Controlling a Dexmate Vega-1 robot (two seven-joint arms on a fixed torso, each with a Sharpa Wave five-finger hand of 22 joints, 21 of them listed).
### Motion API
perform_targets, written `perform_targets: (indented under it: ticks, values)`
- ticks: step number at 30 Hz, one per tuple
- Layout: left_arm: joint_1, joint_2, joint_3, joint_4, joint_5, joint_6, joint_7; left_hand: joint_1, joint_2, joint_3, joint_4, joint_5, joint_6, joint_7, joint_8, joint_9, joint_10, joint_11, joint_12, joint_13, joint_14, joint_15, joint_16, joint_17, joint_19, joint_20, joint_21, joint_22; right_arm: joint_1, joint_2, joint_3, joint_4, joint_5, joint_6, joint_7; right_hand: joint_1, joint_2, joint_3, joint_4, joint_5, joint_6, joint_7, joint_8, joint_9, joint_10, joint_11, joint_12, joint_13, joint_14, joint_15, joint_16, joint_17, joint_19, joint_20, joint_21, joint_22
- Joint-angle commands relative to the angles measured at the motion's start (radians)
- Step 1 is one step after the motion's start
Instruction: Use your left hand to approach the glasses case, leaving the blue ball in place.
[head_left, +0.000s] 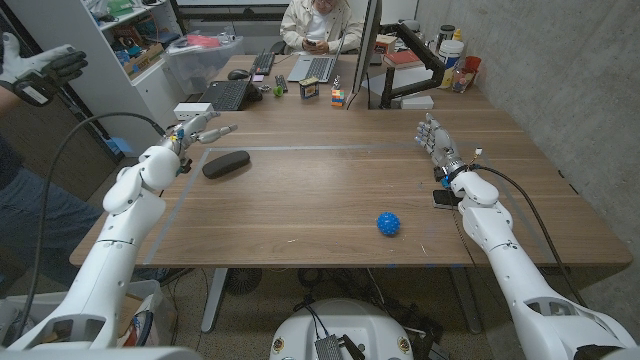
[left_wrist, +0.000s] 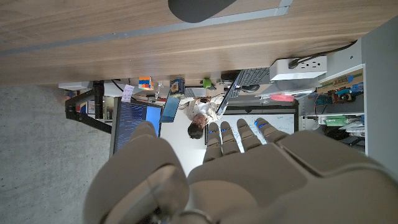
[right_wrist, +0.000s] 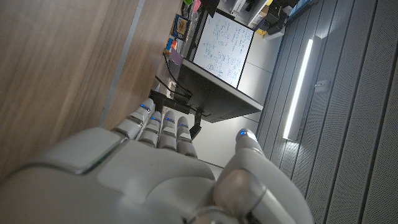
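Note:
A dark oval glasses case (head_left: 226, 164) lies on the left part of the wooden table (head_left: 320, 215); its end also shows in the left wrist view (left_wrist: 202, 9). My left hand (head_left: 199, 129) hangs just behind and left of the case, fingers spread and holding nothing (left_wrist: 205, 174). A blue spiky ball (head_left: 388, 223) sits right of centre, toward the front edge. My right hand (head_left: 436, 138) stands at the table's right side, fingers extended and apart, holding nothing (right_wrist: 155, 168).
At the table's far end stand a keyboard (head_left: 228, 95), a laptop (head_left: 318, 68), a monitor (head_left: 368, 50) and small items. A person sits behind them (head_left: 320, 22). A person's gloved hand (head_left: 40, 68) shows at far left. A black object (head_left: 445, 197) lies by my right wrist.

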Motion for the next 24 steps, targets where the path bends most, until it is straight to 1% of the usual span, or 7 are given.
perform_targets:
  ticks: [1, 4, 9, 10, 14, 18, 24]
  values:
    - [0.001, 0.025, 0.036, -0.003, 0.089, 0.024, 0.048, 0.016, 0.004, 0.004, -0.007, 0.004, 0.012, -0.007, 0.006, 0.002, 0.013, -0.005, 0.004, 0.003, 0.008, -0.007, 0.006, 0.006, -0.001, 0.004, 0.007, 0.005, 0.0, -0.005, 0.003, 0.0, 0.003, -0.001, 0.005, 0.002, 0.005, -0.002, 0.001, 0.004, 0.004, -0.005, 0.004, 0.003, 0.002, -0.004, -0.001, 0.002, 0.011, 0.001, 0.006, 0.002, 0.004, 0.004, 0.003, 0.004]
    - [0.0, 0.029, 0.04, 0.001, 0.097, 0.027, 0.055, 0.02, 0.006, 0.004, -0.009, 0.005, 0.02, -0.011, 0.008, 0.002, 0.026, -0.01, 0.008, 0.004, 0.017, -0.01, 0.008, 0.006, 0.005, 0.012, 0.01, 0.006, 0.001, -0.005, 0.002, 0.002, 0.003, -0.001, 0.006, 0.002, 0.006, -0.002, 0.001, 0.004, 0.004, -0.006, 0.004, 0.003, 0.002, -0.004, -0.001, 0.002, 0.011, 0.001, 0.005, 0.002, 0.004, 0.004, 0.002, 0.004]
    - [-0.006, 0.033, 0.046, 0.019, 0.107, 0.035, 0.066, 0.024, 0.007, 0.004, -0.011, 0.006, 0.027, -0.015, 0.009, 0.002, 0.032, -0.012, 0.01, 0.004, 0.023, -0.01, 0.009, 0.007, 0.012, 0.015, 0.012, 0.006, 0.007, -0.005, 0.001, 0.01, 0.002, -0.001, 0.009, 0.002, 0.006, -0.002, 0.001, 0.004, 0.004, -0.007, 0.004, 0.003, 0.003, -0.003, -0.001, 0.002, 0.012, 0.001, 0.005, 0.002, 0.004, 0.004, 0.002, 0.004]
    - [-0.007, 0.034, 0.047, 0.022, 0.108, 0.036, 0.068, 0.026, 0.007, 0.004, -0.012, 0.007, 0.028, -0.015, 0.009, 0.002, 0.033, -0.019, 0.009, 0.004, 0.026, -0.009, 0.01, 0.007, 0.013, 0.017, 0.013, 0.006, 0.008, -0.005, 0.001, 0.011, 0.002, -0.002, 0.009, 0.002, 0.006, -0.002, 0.001, 0.004, 0.004, -0.007, 0.004, 0.003, 0.003, -0.003, -0.001, 0.002, 0.011, 0.001, 0.005, 0.002, 0.004, 0.004, 0.002, 0.004]
    - [-0.015, 0.038, 0.054, 0.036, 0.109, 0.036, 0.07, 0.029, 0.008, 0.004, -0.013, 0.008, 0.033, -0.019, 0.01, 0.002, 0.04, -0.031, 0.011, 0.004, 0.033, -0.008, 0.012, 0.008, 0.017, 0.027, 0.014, 0.007, 0.012, -0.004, 0.001, 0.017, 0.0, -0.001, 0.01, 0.001, 0.006, -0.003, 0.001, 0.004, 0.003, -0.006, 0.004, 0.003, 0.003, -0.003, -0.001, 0.002, 0.012, 0.002, 0.005, 0.002, 0.004, 0.004, 0.002, 0.004]
    - [-0.025, 0.041, 0.059, 0.053, 0.107, 0.038, 0.069, 0.03, 0.008, 0.003, -0.013, 0.009, 0.037, -0.024, 0.011, 0.002, 0.042, -0.032, 0.011, 0.005, 0.036, -0.008, 0.012, 0.008, 0.022, 0.033, 0.015, 0.007, 0.014, -0.003, 0.001, 0.019, -0.002, -0.001, 0.01, 0.001, 0.006, -0.003, 0.001, 0.004, 0.004, -0.006, 0.004, 0.003, 0.005, -0.008, -0.001, 0.002, 0.013, 0.0, 0.005, 0.002, 0.004, 0.005, 0.002, 0.004]
    - [-0.044, 0.041, 0.063, 0.083, 0.091, 0.041, 0.061, 0.032, 0.009, 0.003, -0.014, 0.01, 0.042, -0.029, 0.011, 0.003, 0.048, -0.038, 0.013, 0.005, 0.04, -0.008, 0.012, 0.009, 0.028, 0.036, 0.018, 0.008, 0.012, -0.003, 0.002, 0.014, -0.005, -0.007, 0.007, 0.001, 0.006, -0.004, 0.001, 0.004, 0.004, -0.007, 0.004, 0.003, 0.006, -0.007, 0.0, 0.002, 0.014, 0.0, 0.005, 0.002, 0.004, 0.005, 0.001, 0.004]
